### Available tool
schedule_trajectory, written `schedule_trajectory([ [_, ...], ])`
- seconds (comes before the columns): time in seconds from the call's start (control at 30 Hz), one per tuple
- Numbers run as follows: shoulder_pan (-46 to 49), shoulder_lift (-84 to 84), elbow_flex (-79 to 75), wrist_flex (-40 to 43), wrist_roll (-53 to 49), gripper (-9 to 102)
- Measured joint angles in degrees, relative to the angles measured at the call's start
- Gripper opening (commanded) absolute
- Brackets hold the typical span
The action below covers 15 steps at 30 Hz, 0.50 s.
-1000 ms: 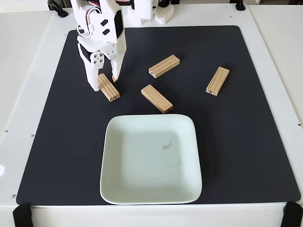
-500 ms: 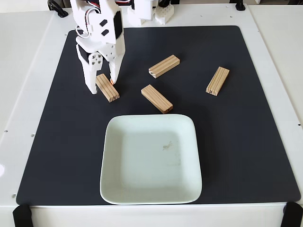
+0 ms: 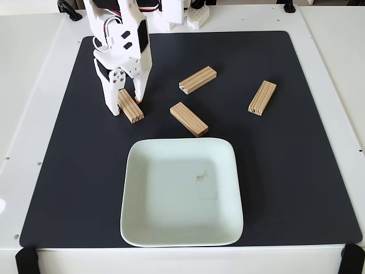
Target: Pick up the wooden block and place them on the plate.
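My white gripper [image 3: 126, 106] is down on the black mat at upper left, its fingers part open around the two long sides of a light-tan wooden block [image 3: 135, 113] that still rests on the mat. The block's near end sticks out below the fingertips. Three more wooden blocks lie loose: one [image 3: 198, 79] up the middle, one [image 3: 189, 119] just above the plate, and one [image 3: 262, 97] to the right. The pale mint square plate [image 3: 171, 222] sits at the front centre with nothing on it but a faint smudge.
The black mat [image 3: 296, 171] covers most of the white table [image 3: 28, 114]. The arm's white base parts [image 3: 182, 14] stand at the back edge. Black clamps [image 3: 25, 260] sit at the front corners.
The gripper has lowered slightly and its fingers are still part open around the block at upper left. The block, the other blocks and the plate have stayed put.
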Motion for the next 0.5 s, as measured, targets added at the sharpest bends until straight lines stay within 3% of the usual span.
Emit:
schedule_trajectory([
  [0.1,-0.26,0.00,0.00,0.00,0.00,19],
  [0.23,-0.26,-0.09,0.00,-0.09,0.00,-2],
  [0.5,-0.26,-0.09,0.00,-0.18,0.00,0],
])
